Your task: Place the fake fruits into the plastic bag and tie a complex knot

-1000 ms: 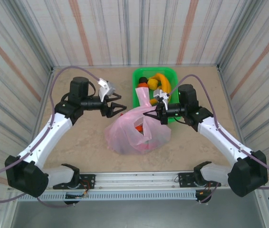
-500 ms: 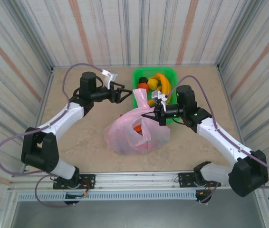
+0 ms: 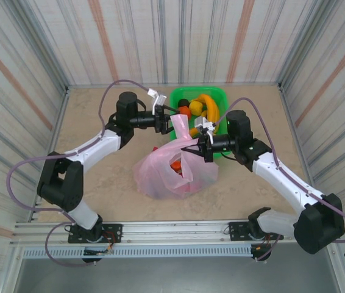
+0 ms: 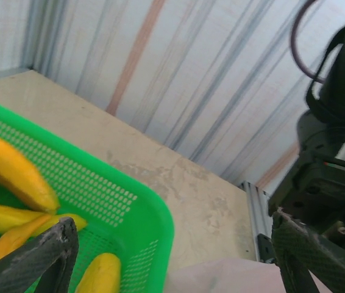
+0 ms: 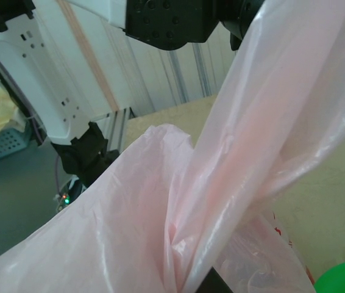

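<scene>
Across the sandy table [image 3: 99,183], hemmed by striped wall panels [image 3: 160,36], the left arm [image 3: 93,146] stretches far toward the back while the right arm [image 3: 282,174] bends in from the other side, both ending near the middle. Between them lies the plastic bag [image 3: 166,174], a slumped pink translucent heap just in front of the green basket [image 3: 222,97], its upper film drawn up into a tall strip that rises against the basket's near-left corner. That basket stands at the back of the table, touching the bag's far edge. The left gripper [image 3: 168,121] hovers beside the raised strip at the basket's left rim, its fingers [image 4: 35,262] spread wide; from the left wrist camera pink film shows low between them, and whether either finger touches it cannot be told. The right gripper [image 3: 197,148] sits at the bag's right side with its jaws pressed together, pinching a fold of the bag's film, which the right wrist camera shows stretched taut upward from the fingers. Inside the basket lie yellow bananas [image 3: 208,104], with a yellow round fruit [image 3: 195,108], an orange fruit [image 3: 184,112] and a dark round fruit [image 3: 184,102] at its left end. A red-orange fruit [image 3: 177,163] shows through the bag's open mouth, resting within the bag.
</scene>
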{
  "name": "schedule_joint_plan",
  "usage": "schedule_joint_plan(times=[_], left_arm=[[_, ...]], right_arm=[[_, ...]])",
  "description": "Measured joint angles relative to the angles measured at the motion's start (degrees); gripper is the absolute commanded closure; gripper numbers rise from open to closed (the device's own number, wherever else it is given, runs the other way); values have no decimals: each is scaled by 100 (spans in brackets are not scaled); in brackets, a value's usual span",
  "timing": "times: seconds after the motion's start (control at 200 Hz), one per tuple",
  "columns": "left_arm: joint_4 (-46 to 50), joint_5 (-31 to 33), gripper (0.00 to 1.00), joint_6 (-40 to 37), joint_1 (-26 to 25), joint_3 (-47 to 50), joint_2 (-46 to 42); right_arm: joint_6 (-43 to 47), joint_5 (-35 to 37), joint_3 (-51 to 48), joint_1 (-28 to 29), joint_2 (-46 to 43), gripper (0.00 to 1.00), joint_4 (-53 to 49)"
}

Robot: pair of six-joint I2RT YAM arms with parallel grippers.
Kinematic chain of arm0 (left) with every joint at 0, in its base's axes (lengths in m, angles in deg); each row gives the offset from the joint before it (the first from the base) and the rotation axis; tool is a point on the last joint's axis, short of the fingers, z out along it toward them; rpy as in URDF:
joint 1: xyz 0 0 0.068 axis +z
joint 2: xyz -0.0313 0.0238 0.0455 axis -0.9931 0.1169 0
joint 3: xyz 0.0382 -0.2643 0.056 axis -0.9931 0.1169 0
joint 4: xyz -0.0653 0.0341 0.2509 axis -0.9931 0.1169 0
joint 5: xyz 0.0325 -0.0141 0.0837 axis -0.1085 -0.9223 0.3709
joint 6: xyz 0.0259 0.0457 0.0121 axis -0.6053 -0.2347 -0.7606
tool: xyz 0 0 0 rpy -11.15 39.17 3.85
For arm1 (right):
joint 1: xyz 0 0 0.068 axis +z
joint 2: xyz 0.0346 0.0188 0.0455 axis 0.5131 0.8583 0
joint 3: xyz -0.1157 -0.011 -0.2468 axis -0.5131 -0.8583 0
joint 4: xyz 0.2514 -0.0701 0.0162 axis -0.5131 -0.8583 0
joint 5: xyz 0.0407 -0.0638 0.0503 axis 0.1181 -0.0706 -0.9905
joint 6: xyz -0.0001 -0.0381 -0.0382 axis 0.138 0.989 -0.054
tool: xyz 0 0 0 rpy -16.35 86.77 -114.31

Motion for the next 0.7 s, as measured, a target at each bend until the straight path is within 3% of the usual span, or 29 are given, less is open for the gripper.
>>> schedule_joint_plan(times=[0.336, 0.701], left_arm=[[-223, -1257, 18, -125, -33, -365, 0], [1976, -1550, 19, -1882, -258, -721, -597]], right_arm=[[26, 127, -4, 0, -44, 100, -92], [92, 605, 90, 0, -66, 100, -337]])
